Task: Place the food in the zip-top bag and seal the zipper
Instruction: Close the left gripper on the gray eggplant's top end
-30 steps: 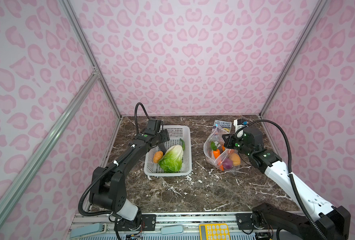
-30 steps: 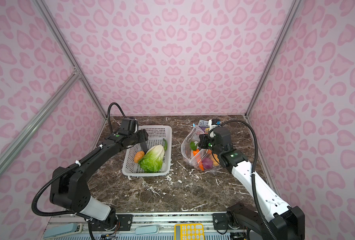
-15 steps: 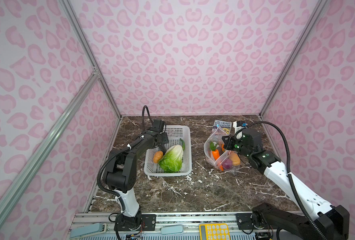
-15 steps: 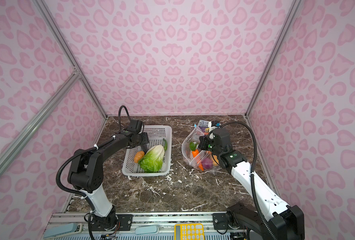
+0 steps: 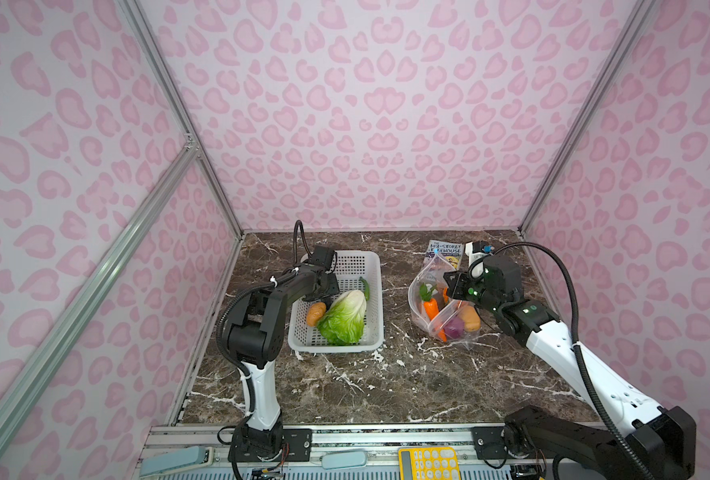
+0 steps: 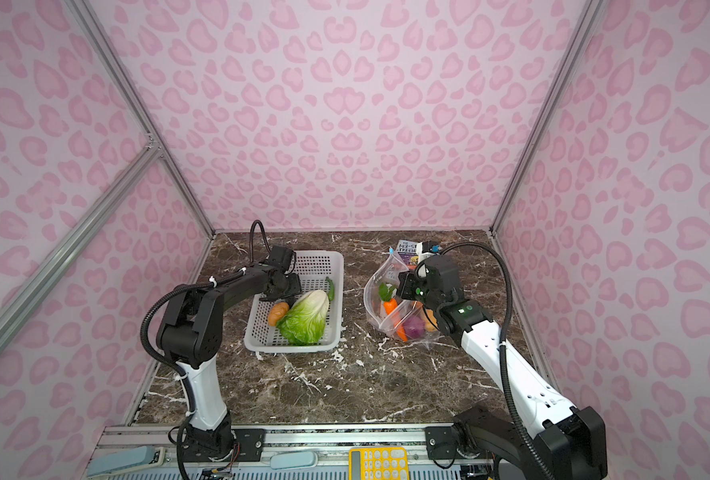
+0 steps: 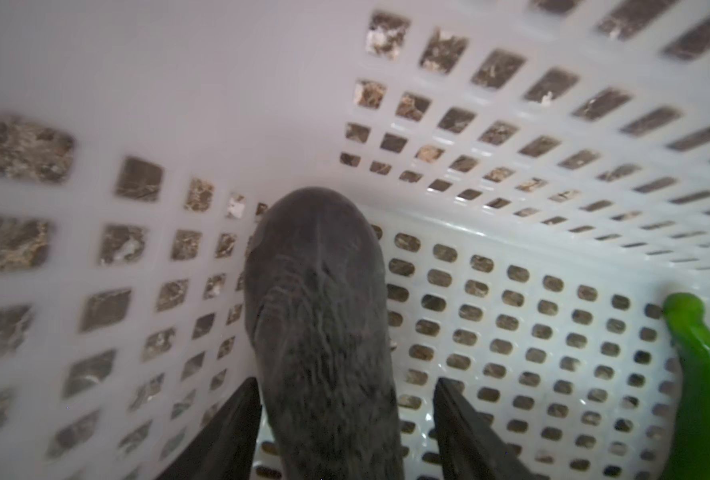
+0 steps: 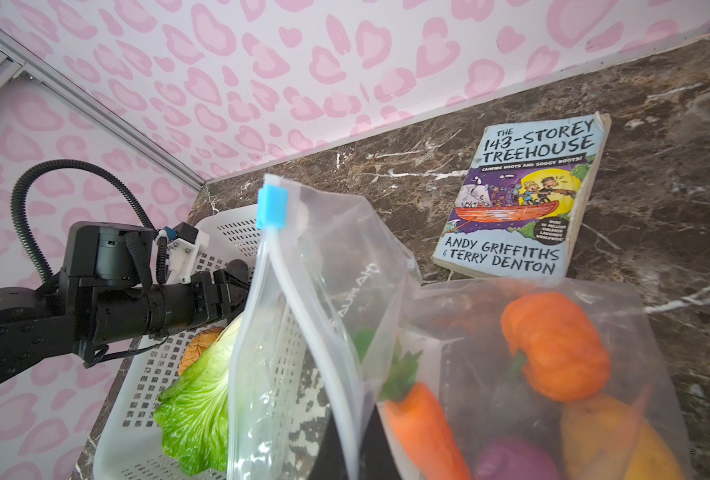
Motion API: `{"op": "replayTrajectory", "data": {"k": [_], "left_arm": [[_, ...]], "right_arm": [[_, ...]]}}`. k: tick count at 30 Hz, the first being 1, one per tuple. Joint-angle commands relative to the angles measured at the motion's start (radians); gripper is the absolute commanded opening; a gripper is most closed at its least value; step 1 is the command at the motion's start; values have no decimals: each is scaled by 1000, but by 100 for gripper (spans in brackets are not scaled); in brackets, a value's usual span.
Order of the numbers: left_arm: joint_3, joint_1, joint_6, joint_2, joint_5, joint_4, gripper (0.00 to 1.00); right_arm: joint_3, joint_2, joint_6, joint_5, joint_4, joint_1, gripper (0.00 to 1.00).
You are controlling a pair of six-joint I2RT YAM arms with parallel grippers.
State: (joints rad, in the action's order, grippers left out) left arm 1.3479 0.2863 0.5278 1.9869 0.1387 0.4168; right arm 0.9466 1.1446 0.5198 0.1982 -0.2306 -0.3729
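The zip-top bag (image 5: 422, 274) stands on the counter (image 5: 386, 382), to the right of the basket (image 5: 336, 348) and apart from it. Its mouth gapes open. The zipper (image 8: 303, 316) rises to a blue slider (image 8: 271, 206) at the top corner of the bag.

Inside the bag lie a carrot (image 8: 420, 424), an orange pumpkin (image 8: 553, 345), a purple onion (image 8: 511, 457) and a tan-orange potato (image 8: 619, 440), crowded against one another.

The right fingers (image 8: 376, 457) are pressed together on the bag's mouth edge, pinching the plastic at the zipper strip and holding that side up.

The rest of the food is in the white basket. A green-and-white cabbage (image 5: 345, 318) lies towards the near end with a second potato (image 5: 316, 313) touching its left side. A small green piece (image 5: 365, 287) rests against the right wall.

The left fingers (image 7: 465, 432) reach down into the basket and are spread on either side of a dark grey oblong thing (image 7: 320, 311). One finger is against it and the other stands a little off.

A paperback book (image 8: 524, 199) lies flat on the counter behind the bag, near the back wall.
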Motion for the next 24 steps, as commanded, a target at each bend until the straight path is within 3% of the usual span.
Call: {"op": "replayTrajectory", "data": {"k": [1,5,10,24], "left_arm": [[34,-2,9,22,9,-18,63],[37,-1,17,30,0,-30,42],[19,-1,21,6,-16,-54,31],[7,-2,0,-133,-13,-93,29]], "right_arm": [[12,3,-15,-14,0,1,0],[11,-7,-19,-17,-7,8,0],[0,-11,-17,-16,5,12,0],[-2,-4,-5,-10,20,12,0]]}}
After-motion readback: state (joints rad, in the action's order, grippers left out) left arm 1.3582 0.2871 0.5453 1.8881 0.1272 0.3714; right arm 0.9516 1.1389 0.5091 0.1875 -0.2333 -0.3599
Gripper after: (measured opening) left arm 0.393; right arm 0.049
